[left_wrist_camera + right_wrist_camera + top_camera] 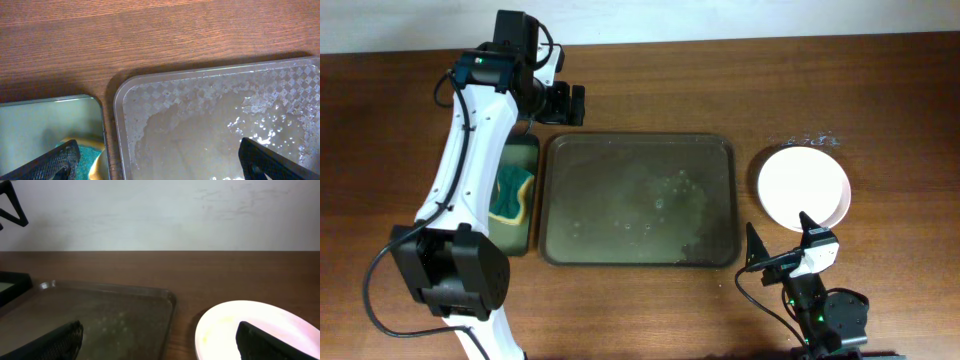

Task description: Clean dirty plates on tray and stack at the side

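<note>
The table [880, 80] carries one dark tray [620, 230] at its middle, wet and filmy. The plates [803, 183] are stacked near the table's right edge. Only the top one shows fully and a second rim peeks out below it, so their count is unclear. One small black tray [512, 240] with one sponge [510, 195] lies partly under the arm. The left gripper [575, 104] and right gripper [778, 232] both gape wide, holding nothing.

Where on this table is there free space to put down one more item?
The table is bare along the far side behind the tray, and in front of it. Crowded: left, the small black tray with sponge; right, the plates and right gripper.
</note>
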